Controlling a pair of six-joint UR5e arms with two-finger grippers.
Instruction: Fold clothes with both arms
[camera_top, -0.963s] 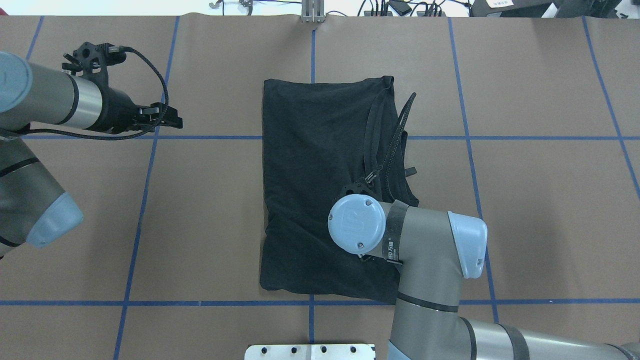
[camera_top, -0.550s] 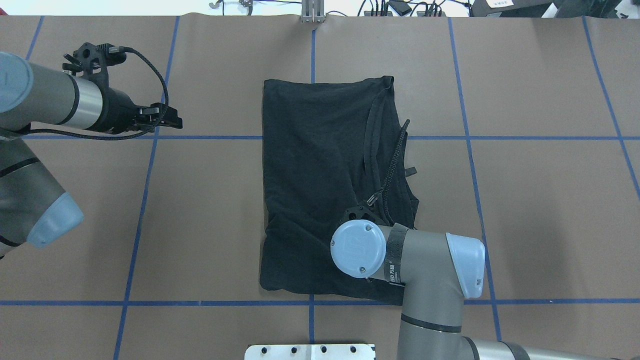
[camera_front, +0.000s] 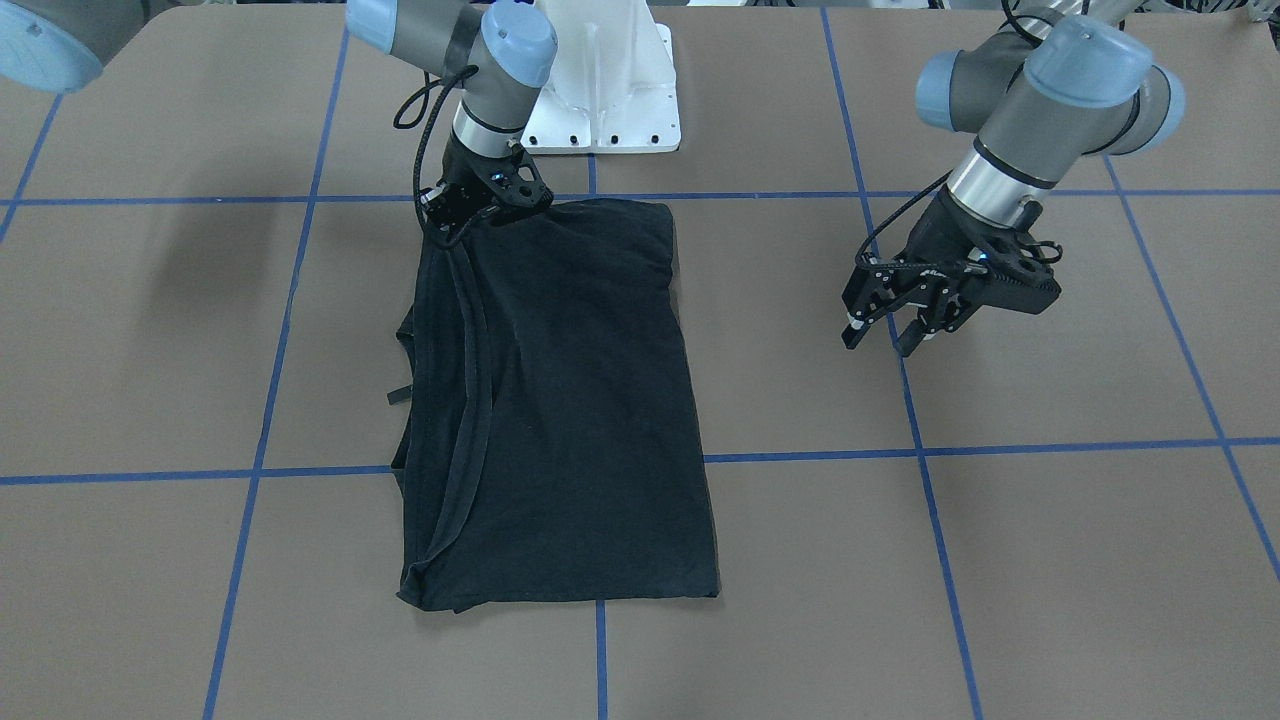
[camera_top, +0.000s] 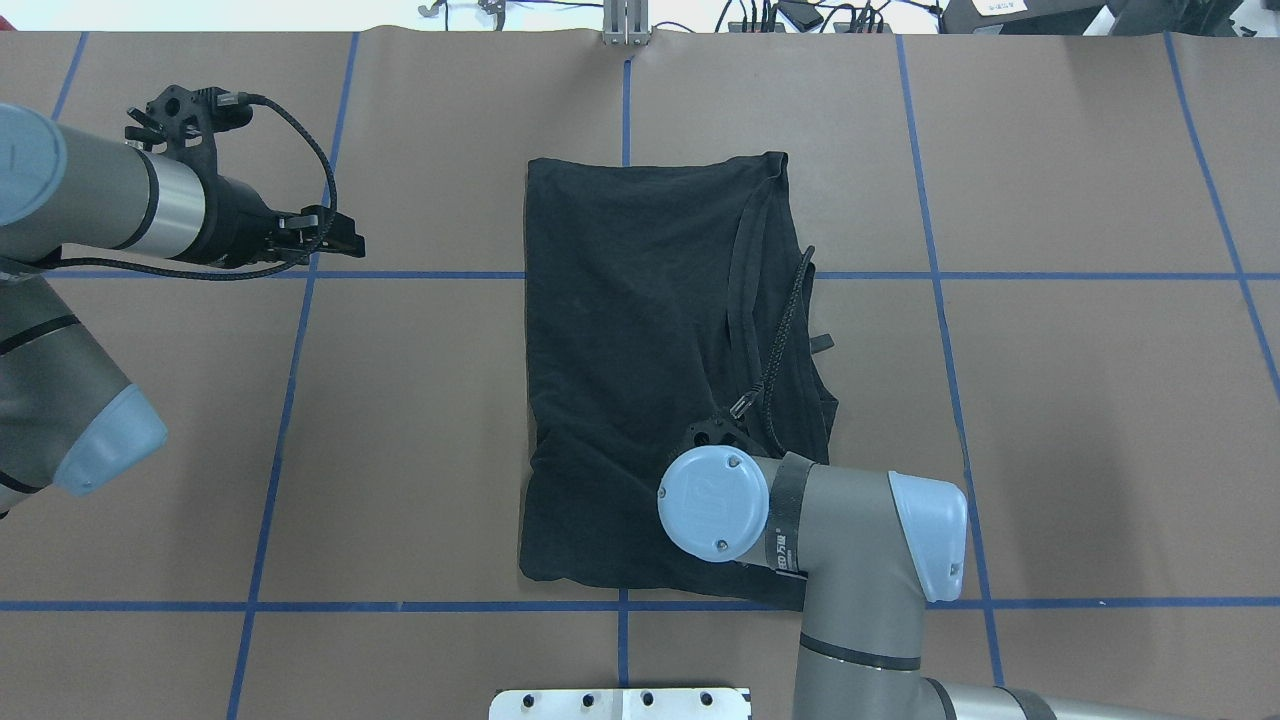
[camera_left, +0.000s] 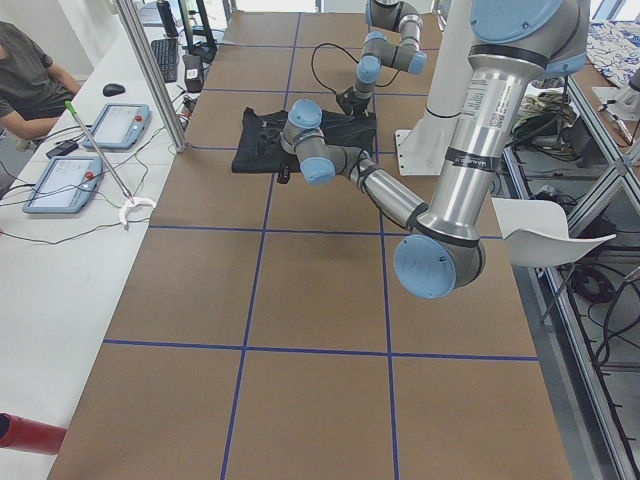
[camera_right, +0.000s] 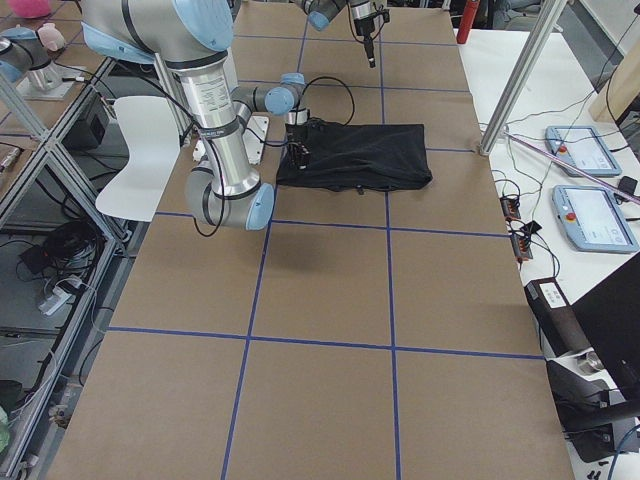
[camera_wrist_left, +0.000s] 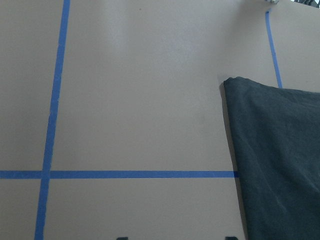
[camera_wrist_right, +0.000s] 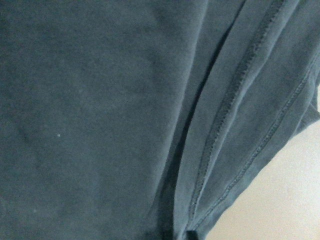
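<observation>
Since the earlier overhead frames, the right arm's wrist has drawn back toward the robot's side over the shirt's near half. Its cable now lies shorter across the cloth. The shirt and the left arm have not shifted.

The shirt (camera_top: 640, 380) lies flat at mid-table (camera_top: 1050, 420), folded into a long rectangle, print not showing. Its long axis runs from the robot's side to the far side. Layered hems and a sleeve edge stack along its right long edge.

The right gripper (camera_front: 478, 205) is down at the shirt's near edge, toward the near right corner, directly over the cloth. Its fingers are lost against the black fabric, but they are closing on it.

The left gripper (camera_front: 880, 338) hangs above bare table with fingers spread, holding nothing. It is well apart from the shirt's left long edge and level with the far half.

Judgement: the right arm is far nearer, so the next fold along the long axis would start from its end.
</observation>
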